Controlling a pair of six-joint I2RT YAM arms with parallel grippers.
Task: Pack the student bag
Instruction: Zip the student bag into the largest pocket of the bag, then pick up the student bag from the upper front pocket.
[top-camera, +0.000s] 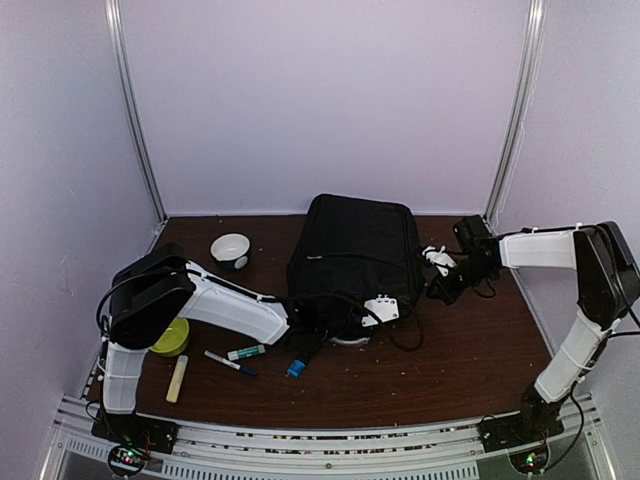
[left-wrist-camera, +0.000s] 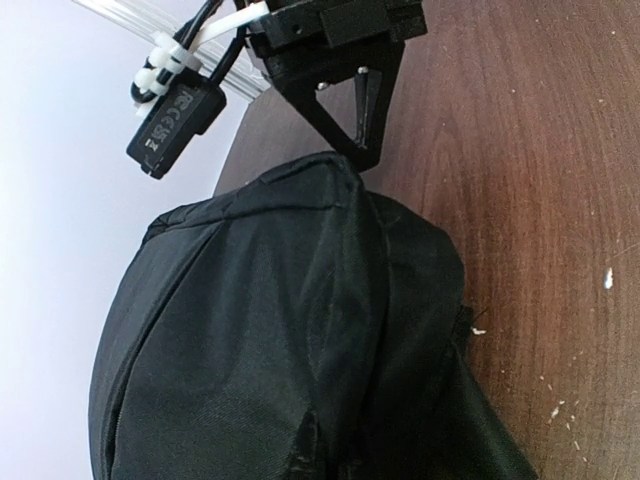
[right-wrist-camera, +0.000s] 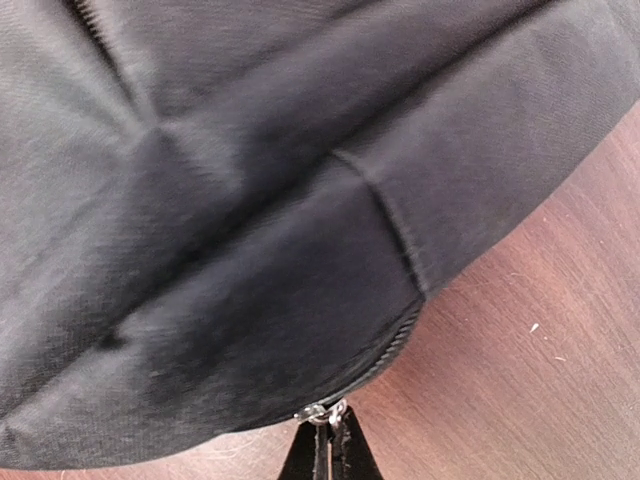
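Observation:
The student bag (top-camera: 355, 250), large, black and soft, lies in the middle of the table and fills both wrist views (left-wrist-camera: 290, 330) (right-wrist-camera: 250, 180). My left gripper (top-camera: 303, 340) is at the bag's near edge. It is shut on a pinched fold of the bag's fabric (left-wrist-camera: 306, 452), and its fingers are mostly lost in the black cloth. My right gripper (right-wrist-camera: 328, 455) is at the bag's right side (top-camera: 438, 287), shut on the silver zipper pull (right-wrist-camera: 325, 412). The left wrist view also shows that gripper (left-wrist-camera: 365, 148) at the bag's right side.
Left of the bag stand a white bowl (top-camera: 231, 249) and a yellow-green cup (top-camera: 172, 337). Two markers (top-camera: 245, 352) (top-camera: 230, 363), a blue piece (top-camera: 295, 369) and a cream stick (top-camera: 177, 379) lie near the front. The white plate (top-camera: 380, 309) and black cable (top-camera: 405, 340) at the bag's near edge are parts of my left gripper.

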